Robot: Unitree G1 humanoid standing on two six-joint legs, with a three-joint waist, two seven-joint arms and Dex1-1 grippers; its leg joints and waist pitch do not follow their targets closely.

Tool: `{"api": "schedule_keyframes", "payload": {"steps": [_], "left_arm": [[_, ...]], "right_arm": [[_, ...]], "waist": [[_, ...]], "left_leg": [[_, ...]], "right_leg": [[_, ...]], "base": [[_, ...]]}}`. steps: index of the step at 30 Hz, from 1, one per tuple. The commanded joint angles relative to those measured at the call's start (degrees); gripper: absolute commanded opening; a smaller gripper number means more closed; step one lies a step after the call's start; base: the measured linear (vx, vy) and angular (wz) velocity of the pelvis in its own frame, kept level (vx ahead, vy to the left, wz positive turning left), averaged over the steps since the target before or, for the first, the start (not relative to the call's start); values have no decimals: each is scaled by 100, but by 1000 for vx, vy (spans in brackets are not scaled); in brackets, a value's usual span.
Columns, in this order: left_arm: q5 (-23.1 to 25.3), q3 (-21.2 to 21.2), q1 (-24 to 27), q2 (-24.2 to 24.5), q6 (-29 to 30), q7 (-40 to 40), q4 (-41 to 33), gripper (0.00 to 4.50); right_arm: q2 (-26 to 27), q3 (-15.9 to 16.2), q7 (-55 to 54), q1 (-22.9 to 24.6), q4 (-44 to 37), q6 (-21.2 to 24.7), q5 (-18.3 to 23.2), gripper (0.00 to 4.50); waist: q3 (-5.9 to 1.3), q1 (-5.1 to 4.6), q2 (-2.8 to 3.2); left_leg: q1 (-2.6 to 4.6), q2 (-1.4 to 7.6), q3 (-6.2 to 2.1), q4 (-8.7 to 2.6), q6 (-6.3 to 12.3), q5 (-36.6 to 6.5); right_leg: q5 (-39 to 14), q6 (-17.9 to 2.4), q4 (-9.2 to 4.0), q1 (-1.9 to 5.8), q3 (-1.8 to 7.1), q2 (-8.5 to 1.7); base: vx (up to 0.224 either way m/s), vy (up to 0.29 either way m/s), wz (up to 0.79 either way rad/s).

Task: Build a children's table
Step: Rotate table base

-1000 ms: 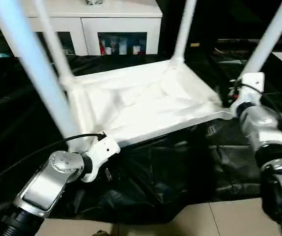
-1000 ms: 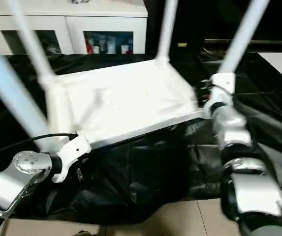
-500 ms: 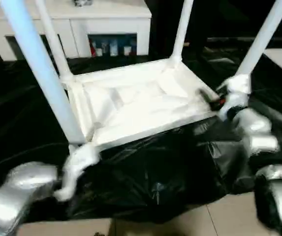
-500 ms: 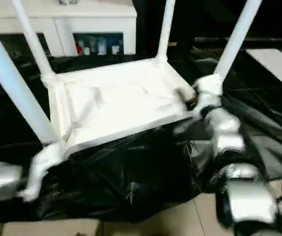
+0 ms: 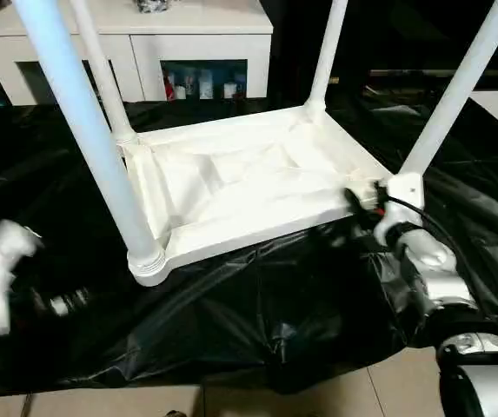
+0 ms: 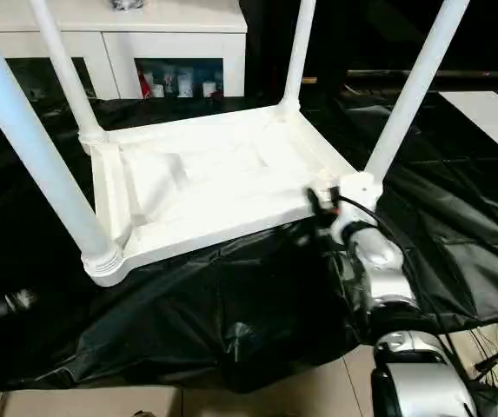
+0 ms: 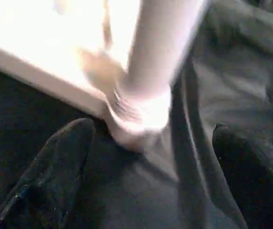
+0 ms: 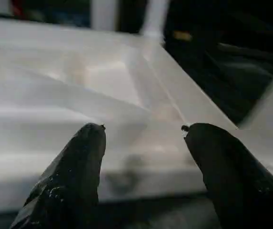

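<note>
table (image 5: pixel 240 187) upside down, 4 legs in sockets | cabinet (image 5: pixel 205 78) – bottles, prob. | both end effectors released

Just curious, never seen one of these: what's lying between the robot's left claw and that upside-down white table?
Nothing but wrinkled black plastic sheet. In the left eye view the left gripper hangs apart from the table, and bare sheet runs across to its near corner leg.

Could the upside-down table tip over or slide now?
Maybe. The children's table lies upside down on a crinkly black plastic sheet, so a nudge might slide it. The right gripper, open, sits right at the tabletop's edge and could bump it. The left gripper, open, is near one leg; knocking that tall leg might loosen it.
</note>
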Motion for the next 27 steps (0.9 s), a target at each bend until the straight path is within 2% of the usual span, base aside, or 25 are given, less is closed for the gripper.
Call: {"api": "schedule_keyframes", "payload": {"steps": [1, 2, 4, 5, 10, 14, 16, 17, 21, 22, 23, 26, 27], "left_arm": [[-114, 117, -82, -5, -124, -69, 57, 447], [-244, 195, -303, -73, -217, -114, 186, 447], [-347, 196, -458, -141, -255, -165, 231, 447], [-386, 166, -543, -187, -281, -199, 253, 447], [-338, 33, -879, -408, -420, -122, 445, 447], [-598, -77, -1183, -763, -370, -210, 334, 447], [-774, -149, -1409, -1036, -314, -113, 195, 447], [-774, -149, -1409, -1036, -314, -113, 195, 447], [-742, -506, -1857, -1510, -294, 112, 89, 447], [-742, -508, -1858, -1512, -293, 112, 88, 447], [-760, -636, -1900, -1578, -230, 77, -71, 447], [-818, -729, -1923, -1631, -148, 44, -247, 447], [-919, -844, -1928, -1691, -17, 5, -518, 447]], "right_arm": [[-82, -53, -173, 69, 108, 119, -64, 311], [-216, -62, -410, 62, 296, 263, -143, 311], [-281, -149, -577, 48, 388, 363, -159, 311], [-303, -192, -661, 44, 405, 389, -173, 311], [-304, -258, -968, 45, 413, 449, -193, 311], [-263, -276, -1265, 30, 451, 519, -229, 311], [-258, -207, -1345, -42, 609, 599, -287, 311], [-258, -207, -1345, -42, 609, 599, -287, 311], [-115, -31, -1061, -335, 985, 760, -405, 311], [-114, -30, -1059, -336, 986, 761, -406, 311], [-67, 36, -986, -397, 1041, 781, -454, 311], [-33, 87, -930, -443, 1077, 791, -489, 311], [14, 121, -888, -492, 1100, 791, -514, 311]], "waist": [[-348, -17, 95], [-350, -30, 49], [-351, -12, 79], [-343, -25, 45], [-353, -21, 28], [-362, -15, 29], [-367, 1, 39], [-370, 12, 32], [-382, 13, 19], [-382, 15, 23], [-382, 11, -1], [-387, 24, -10], [-387, 28, -14]], "left_leg": [[188, 53, -53, -481, -185, -2229], [162, 53, -51, -476, -141, -2172], [193, 47, -36, -457, -154, -2142], [166, 49, -37, -465, -148, -2125], [139, 52, -34, -450, -119, -1950], [163, 51, -19, -432, -138, -1913], [176, 57, -10, -424, -142, -1916], [147, 54, -12, -422, -131, -1880], [130, 56, -1, -403, -71, -1714], [132, 63, -1, -401, -67, -1711], [103, 74, -13, -404, -62, -1642], [112, 78, 4, -390, -35, -1559], [118, 81, 8, -388, -33, -1528]], "right_leg": [[-1543, -1223, -396, 164, 144, -129], [-1545, -1211, -389, 186, 146, -133], [-1549, -1248, -391, 166, 151, -137], [-1553, -1231, -391, 184, 149, -129], [-1558, -1161, -375, 214, 144, -147], [-1480, -1204, -370, 200, 145, -140], [-1351, -1260, -360, 192, 137, -126], [-1309, -1255, -350, 215, 134, -131], [-1197, -1291, -333, 238, 127, -135], [-1205, -1297, -328, 236, 126, -134], [-1198, -1291, -307, 264, 122, -150], [-1193, -1286, -312, 250, 126, -145], [-1172, -1284, -306, 246, 129, -144]], "base": [[0, 0, 0], [0, 0, 0], [0, 0, 0], [0, 0, 0], [0, 0, 0], [0, 0, 0], [0, 0, 0], [0, 0, 0], [0, 0, 0], [0, 0, 0], [0, 0, 0], [0, 0, 0], [0, 0, 0]]}}
